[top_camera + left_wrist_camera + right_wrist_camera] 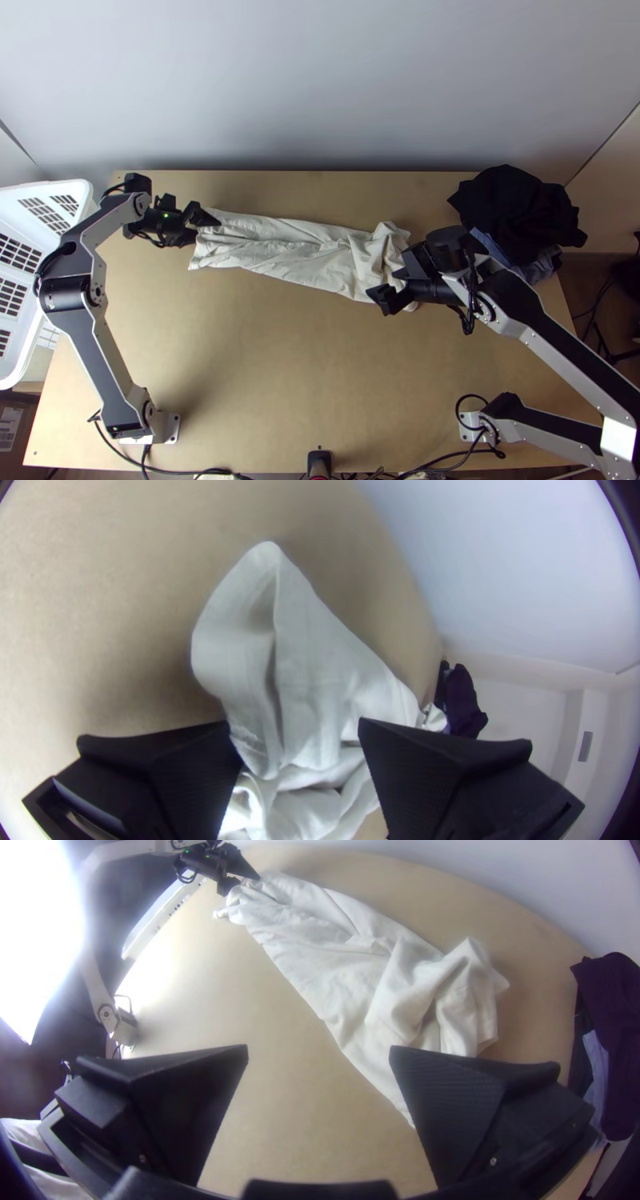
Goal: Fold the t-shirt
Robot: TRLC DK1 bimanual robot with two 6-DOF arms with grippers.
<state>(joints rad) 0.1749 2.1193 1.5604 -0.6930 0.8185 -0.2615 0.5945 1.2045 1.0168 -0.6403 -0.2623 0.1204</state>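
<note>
plain off-white t-shirt [300, 254], light tan wooden table [280, 360], white basket [68, 186] patterned with rows of slots, black left gripper [206, 228], black right gripper [395, 280], green light [166, 215], dark cloth [516, 204], pale blue cloth [595, 1057], pale grey-blue wall [320, 80]

Pale wall [320, 88] beyond a light wooden table [280, 368], brown floor [582, 290] alongside

I can pass over open counter [280, 368] nearside of the white t-shirt [296, 254]; wall [320, 88] blocks beyond, laundry basket [83, 190] left, dark clothes pile [520, 210] right, right arm [560, 349] slanting across that side.
</note>
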